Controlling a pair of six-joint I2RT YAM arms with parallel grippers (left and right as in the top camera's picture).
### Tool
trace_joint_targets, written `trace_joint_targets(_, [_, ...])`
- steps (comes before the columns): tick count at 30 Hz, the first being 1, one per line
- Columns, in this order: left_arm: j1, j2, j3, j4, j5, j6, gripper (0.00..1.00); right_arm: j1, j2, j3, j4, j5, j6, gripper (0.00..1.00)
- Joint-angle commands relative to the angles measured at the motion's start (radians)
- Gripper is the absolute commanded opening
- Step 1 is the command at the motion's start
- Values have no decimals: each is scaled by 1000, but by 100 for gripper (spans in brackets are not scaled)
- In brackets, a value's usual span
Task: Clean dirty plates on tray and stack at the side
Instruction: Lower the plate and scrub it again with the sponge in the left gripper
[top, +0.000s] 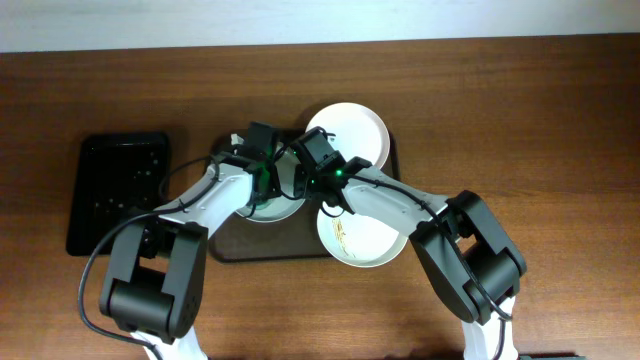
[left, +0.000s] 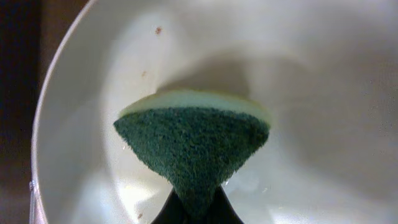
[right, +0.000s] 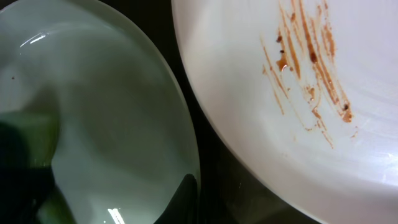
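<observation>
The dark brown tray (top: 250, 242) holds three plates. A greenish-white plate (top: 270, 208) lies at its left, under both arms. My left gripper (left: 196, 210) is shut on a green sponge (left: 193, 143) and presses it onto this plate (left: 311, 74), which has a few tiny brown specks. My right gripper (right: 185, 194) is shut on the plate's right rim (right: 112, 112). A white plate with brown-orange smears (right: 261, 106) lies just to the right, at the tray's front right (top: 362, 240). A clean-looking white plate (top: 350, 130) sits at the tray's back right.
A smaller glossy black tray (top: 115, 195) stands to the left of the brown tray, with no sponge on it. The wooden table (top: 540, 120) extends to the right and back. Both arms cross over the middle of the brown tray.
</observation>
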Motion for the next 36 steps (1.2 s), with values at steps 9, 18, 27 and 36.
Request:
trace_joint_targets(9, [-2, 124, -62, 122, -45, 83, 1, 5, 12, 10, 11, -6, 1, 4])
trace_joint_targets(18, [-1, 122, -32, 39, -283, 66, 1, 4, 12, 10, 11, -6, 0, 4])
trace_joint_targets(27, [-1, 122, -33, -32, 437, 471, 0, 4, 12, 10, 11, -6, 0, 4])
trace_joint_targets(36, [37, 122, -14, 88, -8, 135, 1, 4, 12, 10, 6, -6, 0, 4])
